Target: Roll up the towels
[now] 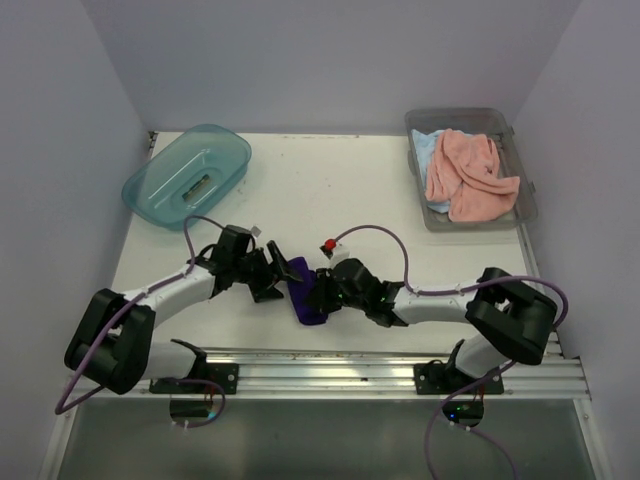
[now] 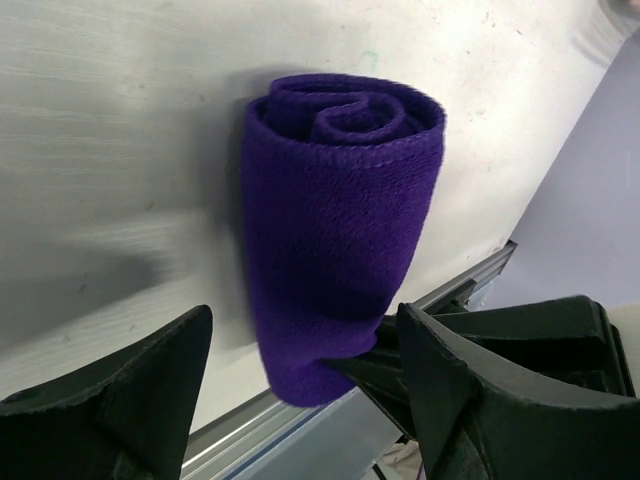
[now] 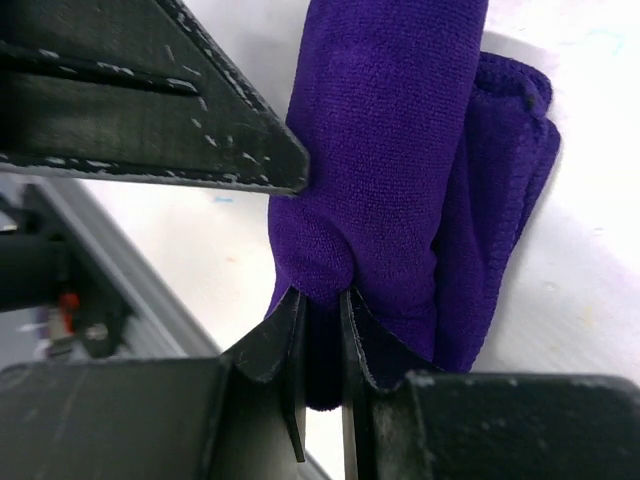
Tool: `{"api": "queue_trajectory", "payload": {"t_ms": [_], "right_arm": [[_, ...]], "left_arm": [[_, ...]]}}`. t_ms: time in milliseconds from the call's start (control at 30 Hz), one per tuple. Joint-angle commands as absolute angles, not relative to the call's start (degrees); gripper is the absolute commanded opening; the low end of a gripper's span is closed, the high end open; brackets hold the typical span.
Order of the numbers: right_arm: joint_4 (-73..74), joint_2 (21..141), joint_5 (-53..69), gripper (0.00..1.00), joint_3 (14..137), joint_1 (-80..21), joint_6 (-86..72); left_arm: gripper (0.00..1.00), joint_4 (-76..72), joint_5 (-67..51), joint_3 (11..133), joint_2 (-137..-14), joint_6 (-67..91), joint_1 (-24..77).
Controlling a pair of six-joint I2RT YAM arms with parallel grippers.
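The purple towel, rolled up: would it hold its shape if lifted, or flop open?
The purple towel is soft cloth, so it is probably floppy and light. Nothing ties the spiral, so it may loosen if lifted. The right tool pinches only one end; the rest would likely sag.

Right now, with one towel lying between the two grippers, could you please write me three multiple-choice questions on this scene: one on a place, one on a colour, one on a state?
1. Where does the pink towel lie? A in the grey bin; B on the floor; C on a shelf.
2. Which colour is the rolled towel? A blue; B purple; C green.
3. How is the right gripper? A wide open; B shut on nothing; C shut on the rolled towel.

Answers: 1 A, the top view shows it heaped in that bin. 2 B, both wrist views show purple cloth. 3 C, its fingers pinch the roll's end, while the left gripper stands open.
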State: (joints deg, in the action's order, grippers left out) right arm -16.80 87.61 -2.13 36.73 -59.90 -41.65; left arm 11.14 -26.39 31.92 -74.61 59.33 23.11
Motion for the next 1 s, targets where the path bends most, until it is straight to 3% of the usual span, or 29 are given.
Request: {"api": "queue_trajectory", "payload": {"t_ms": [0, 200, 333, 467, 567, 700, 867, 967], "right_arm": [[-28.36, 88.77, 7.81, 0.07, 32.70, -58.71, -49.83], [-36.47, 91.49, 14.76, 0.07, 29.27, -55.99, -53.35], [-35.43, 91.32, 16.79, 0.10, 29.18, -54.93, -53.35], [-20.68, 85.62, 9.07, 0.56, 32.69, -55.72, -47.73], [-10.14, 80.44, 0.20, 0.68, 36.62, -57.30, -43.70], [9.52, 79.80, -14.65, 0.73, 46.82, -64.85, -35.08], [21.34, 87.52, -30.11, 0.75, 60.08, -73.54, -29.72], [25.57, 93.15, -33.39, 0.78, 64.84, -76.19, -28.39]], "left_arm": [[0.77, 4.31, -29.27, 30.41, -75.85, 60.90, 24.26], [0.70, 2.90, -29.27, 31.55, -77.34, 61.61, 25.66], [0.55, 3.08, -28.83, 31.73, -78.48, 61.70, 25.84], [0.49, 5.18, -27.25, 31.82, -78.66, 62.40, 26.02], [0.47, 6.41, -26.28, 31.82, -78.66, 63.02, 26.10], [0.46, 8.35, -24.96, 32.25, -78.58, 63.46, 26.37], [0.45, 10.10, -23.56, 32.70, -77.61, 64.25, 26.90], [0.45, 11.16, -22.85, 33.13, -77.26, 64.16, 26.98]]}}
